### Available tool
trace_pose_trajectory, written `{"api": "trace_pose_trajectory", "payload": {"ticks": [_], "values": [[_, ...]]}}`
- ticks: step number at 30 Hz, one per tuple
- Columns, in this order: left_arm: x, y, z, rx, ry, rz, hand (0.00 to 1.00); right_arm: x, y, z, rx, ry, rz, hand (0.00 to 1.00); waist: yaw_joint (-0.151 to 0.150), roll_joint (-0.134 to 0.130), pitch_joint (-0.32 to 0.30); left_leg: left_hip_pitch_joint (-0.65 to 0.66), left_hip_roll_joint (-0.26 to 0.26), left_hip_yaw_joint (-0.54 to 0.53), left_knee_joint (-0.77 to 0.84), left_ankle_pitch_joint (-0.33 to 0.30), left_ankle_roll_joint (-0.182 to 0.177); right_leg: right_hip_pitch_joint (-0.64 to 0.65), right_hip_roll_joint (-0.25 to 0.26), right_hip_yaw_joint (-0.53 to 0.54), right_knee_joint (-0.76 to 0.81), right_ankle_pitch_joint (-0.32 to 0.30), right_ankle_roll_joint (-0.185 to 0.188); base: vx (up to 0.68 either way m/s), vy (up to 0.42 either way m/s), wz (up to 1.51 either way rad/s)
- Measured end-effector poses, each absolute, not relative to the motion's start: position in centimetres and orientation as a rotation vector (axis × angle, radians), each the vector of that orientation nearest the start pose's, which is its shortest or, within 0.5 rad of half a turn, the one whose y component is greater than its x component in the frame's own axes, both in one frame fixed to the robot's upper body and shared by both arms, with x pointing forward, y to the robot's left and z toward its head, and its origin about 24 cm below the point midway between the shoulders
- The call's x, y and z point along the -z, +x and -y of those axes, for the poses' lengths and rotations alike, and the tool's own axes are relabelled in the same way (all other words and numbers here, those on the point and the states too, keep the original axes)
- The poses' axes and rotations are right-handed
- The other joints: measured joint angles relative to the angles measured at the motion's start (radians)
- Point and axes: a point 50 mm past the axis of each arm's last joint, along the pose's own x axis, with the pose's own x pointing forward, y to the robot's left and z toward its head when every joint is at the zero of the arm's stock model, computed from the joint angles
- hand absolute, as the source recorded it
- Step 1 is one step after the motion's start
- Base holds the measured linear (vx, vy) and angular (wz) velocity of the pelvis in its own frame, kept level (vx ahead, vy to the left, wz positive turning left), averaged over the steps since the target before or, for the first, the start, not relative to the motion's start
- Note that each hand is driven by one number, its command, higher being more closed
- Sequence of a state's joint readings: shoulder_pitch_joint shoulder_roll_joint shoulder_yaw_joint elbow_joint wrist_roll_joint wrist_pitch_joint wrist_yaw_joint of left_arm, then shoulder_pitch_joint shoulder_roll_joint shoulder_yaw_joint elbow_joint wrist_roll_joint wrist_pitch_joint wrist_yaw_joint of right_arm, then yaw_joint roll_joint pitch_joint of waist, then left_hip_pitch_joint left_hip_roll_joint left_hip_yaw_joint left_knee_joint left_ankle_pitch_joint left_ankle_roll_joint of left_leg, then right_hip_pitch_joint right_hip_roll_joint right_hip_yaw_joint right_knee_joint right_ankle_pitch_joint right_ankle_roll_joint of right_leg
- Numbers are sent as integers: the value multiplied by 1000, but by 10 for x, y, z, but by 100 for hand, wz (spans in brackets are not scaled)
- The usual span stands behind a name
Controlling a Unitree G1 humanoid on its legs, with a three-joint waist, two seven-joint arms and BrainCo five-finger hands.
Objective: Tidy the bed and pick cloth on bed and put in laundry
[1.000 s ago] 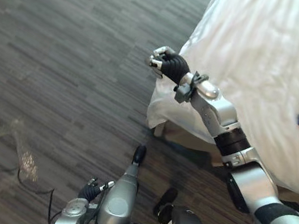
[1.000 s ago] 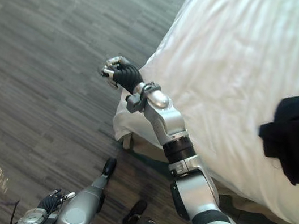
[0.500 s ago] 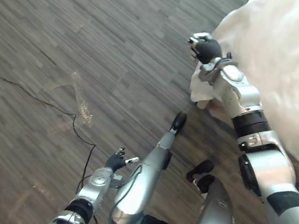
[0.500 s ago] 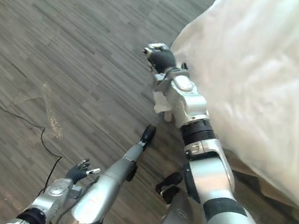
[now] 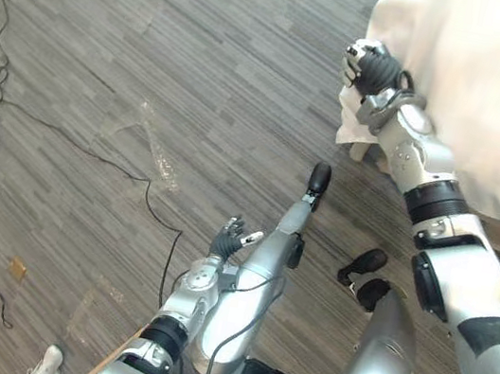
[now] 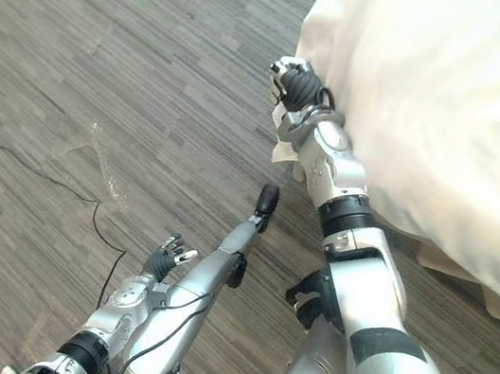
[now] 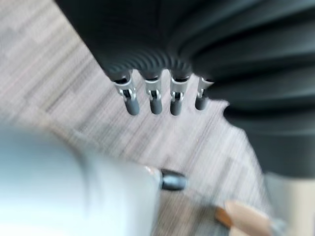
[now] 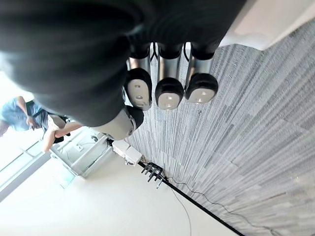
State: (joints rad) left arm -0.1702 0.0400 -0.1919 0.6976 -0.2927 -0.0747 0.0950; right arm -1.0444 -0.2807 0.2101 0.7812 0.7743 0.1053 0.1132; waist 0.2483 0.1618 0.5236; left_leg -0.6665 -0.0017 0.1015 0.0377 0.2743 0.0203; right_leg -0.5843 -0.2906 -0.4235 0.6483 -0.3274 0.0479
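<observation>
The bed's white sheet [image 5: 485,73] takes up the upper right, and its corner hangs down to the floor [image 6: 285,150]. My right hand [image 5: 371,68] is held at that corner, just off the sheet's edge, fingers curled into a fist with nothing in them; the right wrist view shows the dark fingertips [image 8: 169,94] folded in over bare floor. My left hand [image 5: 230,238] hangs low over the floor, far from the bed, with its fingers [image 7: 155,101] relaxed, straight and holding nothing.
Grey plank floor [image 5: 157,56] spreads to the left of the bed. A clear plastic scrap [image 5: 154,159] and a small brown piece [image 5: 16,268] lie on it. In the right wrist view a person in blue [image 8: 22,112] sits by the far wall.
The camera has swung away from the bed toward the floor. My right fist stays at the sheet's corner. My left arm shows further into view, hand still open.
</observation>
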Motion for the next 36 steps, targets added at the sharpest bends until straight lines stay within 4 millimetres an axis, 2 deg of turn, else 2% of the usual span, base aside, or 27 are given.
{"api": "trace_pose_trajectory", "payload": {"ticks": [2,3,4,5,7,9,10,12,14,15,17,18,20,22,24,26,28,29,32,34,36], "values": [[74,243,-126,14,-123,-521,0,-149,402,116,-360,371,-51,100,-28,-2,1,69,0,24,-9,-14,10,67,10,23,-45,24,14,43,55,-37],[76,241,-126,13,-120,-532,0,-137,400,117,-349,404,-82,100,-35,-2,1,95,-1,33,-18,-16,13,89,11,31,-58,30,17,38,53,-41],[78,240,-127,14,-111,-543,0,-115,395,121,-320,467,-140,100,-45,-2,1,131,-2,42,-32,-18,14,118,12,40,-78,39,22,43,74,-47],[84,235,-129,11,-97,-573,0,-84,385,131,-264,548,-212,100,-70,-6,2,179,-2,55,-57,-20,14,158,21,56,-110,48,22,47,73,-46],[87,232,-131,18,-67,-590,0,-50,369,147,-188,625,-281,100,-105,-8,3,228,-2,59,-89,-19,12,201,30,59,-150,64,26,60,70,-36],[93,224,-140,14,-27,-625,0,-14,345,166,-87,700,-328,100,-152,-34,7,304,0,82,-135,-15,6,258,46,87,-199,84,34,64,40,-44],[94,223,-143,15,-10,-634,0,-7,339,169,-69,719,-332,100,-160,-45,7,320,0,85,-135,-20,2,274,47,88,-209,87,38,58,2,-42],[98,217,-149,19,30,-658,0,12,316,173,-21,803,-311,100,-199,-77,8,385,1,88,-135,-36,-14,350,57,93,-261,102,53,60,-27,-22],[102,209,-155,23,58,-674,0,28,290,174,14,884,-286,100,-214,-110,1,455,8,96,-135,-45,-23,437,76,108,-323,121,58,110,-79,-27],[105,202,-160,15,72,-686,0,41,274,175,47,923,-295,100,-216,-134,-23,480,12,98,-135,-52,-33,464,83,118,-354,129,58,143,-106,-41],[112,188,-168,11,113,-727,0,58,253,173,108,977,-321,100,-228,-166,-87,497,19,98,-135,-65,-41,488,103,140,-405,147,61,140,-96,-42],[114,184,-170,11,125,-738,0,63,247,174,129,985,-330,100,-233,-171,-100,509,19,100,-135,-72,-40,505,107,144,-423,154,59,150,-68,-42],[121,171,-175,4,141,-785,0,78,222,187,263,1021,-346,100,-247,-183,-149,563,22,112,-136,-95,-36,568,117,167,-480,170,62,143,-45,-36],[128,157,-179,-7,146,-832,0,83,208,199,353,1032,-327,100,-261,-184,-190,595,25,122,-137,-112,-37,605,119,185,-511,179,64,101,-25,-36],[134,146,-185,-28,140,-880,0,82,197,213,428,1028,-290,100,-263,-181,-228,623,25,146,-140,-129,-36,629,124,209,-538,190,64,69,-2,-46],[139,135,-189,-49,129,-929,0,68,194,233,479,1006,-195,100,-275,-182,-265,645,28,165,-142,-140,-39,647,129,232,-560,198,64,35,2,-33],[140,132,-192,-65,123,-942,0,58,198,238,467,987,-145,100,-288,-186,-273,655,30,165,-142,-143,-38,659,132,238,-567,200,63,11,-3,-12],[142,128,-194,-69,118,-962,0,43,204,243,434,946,-84,100,-292,-192,-288,661,32,168,-142,-146,-39,663,135,245,-571,203,62,-1,-1,-11],[144,124,-195,-64,110,-981,0,13,219,242,273,846,11,100,-294,-202,-313,667,33,170,-142,-155,-42,665,135,255,-573,205,62,10,9,-10],[145,122,-195,-57,106,-993,0,1,231,233,172,824,27,100,-293,-208,-326,667,30,172,-142,-157,-40,666,134,258,-576,208,62,23,22,-5],[145,122,-195,-56,102,-999,0,-15,252,214,1,806,21,100,-289,-209,-326,680,23,172,-142,-161,-34,678,128,260,-579,211,64,28,35,-3]]}}
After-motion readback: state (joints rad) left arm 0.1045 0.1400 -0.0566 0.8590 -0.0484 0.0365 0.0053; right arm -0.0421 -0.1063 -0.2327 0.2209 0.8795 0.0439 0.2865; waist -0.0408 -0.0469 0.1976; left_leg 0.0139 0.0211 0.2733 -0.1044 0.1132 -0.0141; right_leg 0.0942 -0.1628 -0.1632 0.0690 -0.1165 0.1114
